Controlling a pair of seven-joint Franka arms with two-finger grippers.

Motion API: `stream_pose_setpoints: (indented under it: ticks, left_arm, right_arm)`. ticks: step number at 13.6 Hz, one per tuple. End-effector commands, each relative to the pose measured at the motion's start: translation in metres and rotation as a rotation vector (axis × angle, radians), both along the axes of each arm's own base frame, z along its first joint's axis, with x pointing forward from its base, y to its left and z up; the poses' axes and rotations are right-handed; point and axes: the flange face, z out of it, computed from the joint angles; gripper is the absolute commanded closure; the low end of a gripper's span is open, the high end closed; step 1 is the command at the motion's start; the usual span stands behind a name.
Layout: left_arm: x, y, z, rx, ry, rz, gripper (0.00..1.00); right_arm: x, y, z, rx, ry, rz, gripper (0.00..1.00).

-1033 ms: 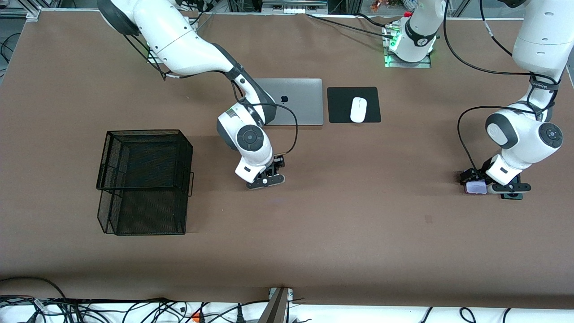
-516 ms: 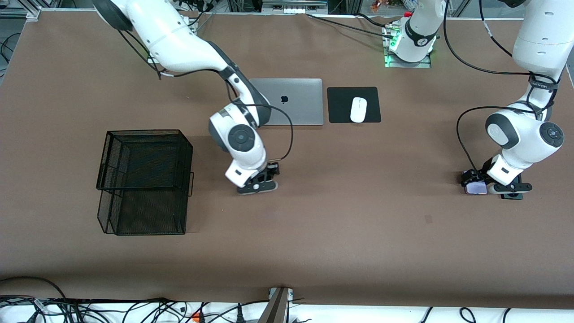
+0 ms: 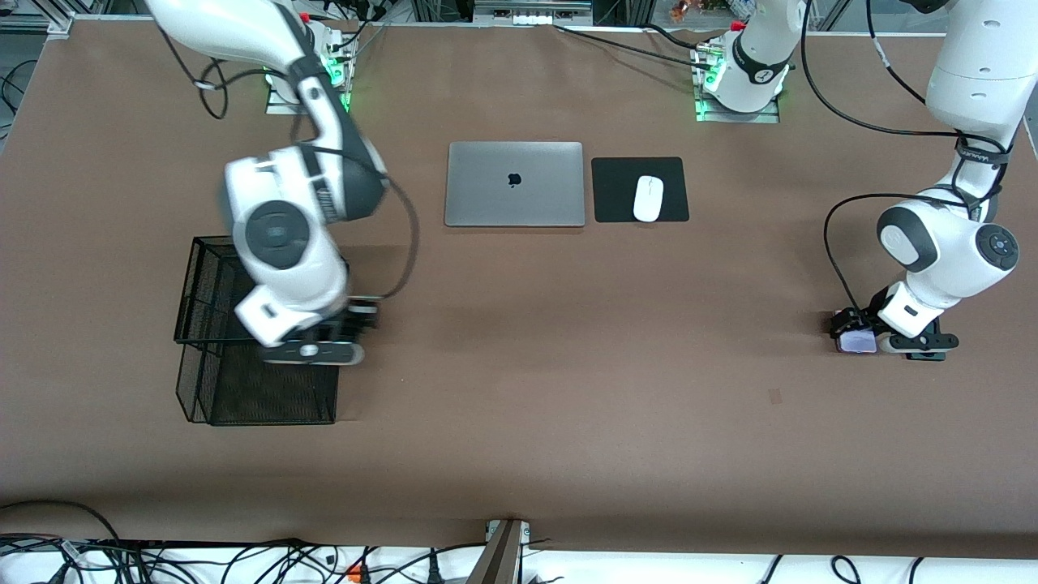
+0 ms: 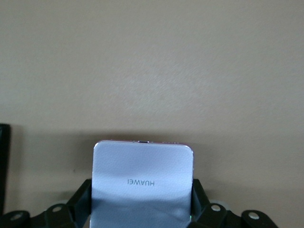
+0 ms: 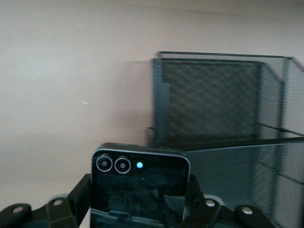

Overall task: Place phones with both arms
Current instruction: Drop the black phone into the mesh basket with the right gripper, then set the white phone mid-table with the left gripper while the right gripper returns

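Right wrist view is showing the right end effector (image 5: 140, 209) gripping the black phone (image 5: 138, 187) over the mesh basket (image 3: 259, 381) (rim snagging risk), while the left end effector (image 4: 142, 211) is pinching the lilac phone (image 4: 142, 185), possibly slipping, at the table's (image 3: 568, 405) left-arm end.

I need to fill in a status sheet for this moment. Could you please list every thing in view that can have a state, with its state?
Left gripper: shut on the lilac phone, low at the table.
Right gripper: shut on the black flip phone, over the mesh basket edge.
Black flip phone: folded.
Laptop: lid closed.
Mouse: resting on the mouse pad.
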Motion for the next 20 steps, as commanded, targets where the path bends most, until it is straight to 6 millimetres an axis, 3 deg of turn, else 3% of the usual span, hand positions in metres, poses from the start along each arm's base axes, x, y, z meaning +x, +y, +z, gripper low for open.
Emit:
stream_pose_setpoints:
  ticks: [1, 2, 4, 5, 7, 9, 11, 16, 18, 20]
  left_arm:
    - [0.021, -0.008, 0.022, -0.050, 0.013, -0.015, 0.87]
    - [0.027, -0.008, 0.028, -0.064, 0.026, -0.011, 0.88]
    - [0.036, -0.011, 0.039, -0.078, 0.035, -0.005, 0.88]
    - [0.043, -0.027, 0.043, -0.078, 0.030, -0.009, 0.89]
    - [0.060, -0.076, 0.052, -0.086, 0.030, 0.025, 0.90]
    - [0.069, -0.124, 0.055, -0.093, 0.041, 0.076, 0.90]
    - [0.073, -0.163, 0.057, -0.101, 0.049, 0.125, 0.91]
    - [0.080, -0.293, 0.064, -0.096, 0.060, 0.305, 0.92]
    - [0.074, -0.350, 0.066, -0.092, 0.058, 0.358, 0.92]
    - [0.062, -0.422, 0.065, -0.102, 0.058, 0.386, 0.92]
  right_arm:
    - [-0.004, -0.064, 0.008, 0.026, 0.087, 0.060, 0.87]
    - [-0.006, -0.094, 0.008, 0.047, 0.110, 0.058, 0.87]
    - [-0.018, -0.134, -0.002, 0.056, 0.123, 0.027, 0.87]
    - [-0.024, -0.151, -0.004, 0.063, 0.109, 0.055, 0.87]
    - [-0.036, -0.184, -0.017, 0.086, 0.080, 0.104, 0.86]
    - [-0.048, -0.198, -0.035, 0.136, 0.065, 0.108, 0.86]
    - [-0.055, -0.203, -0.043, 0.169, 0.067, 0.116, 0.86]
    - [-0.067, -0.213, -0.062, 0.169, 0.108, 0.093, 0.82]
    - [-0.065, -0.221, -0.067, 0.217, 0.093, 0.034, 0.78]
    - [-0.063, -0.229, -0.070, 0.241, 0.082, -0.002, 0.71]
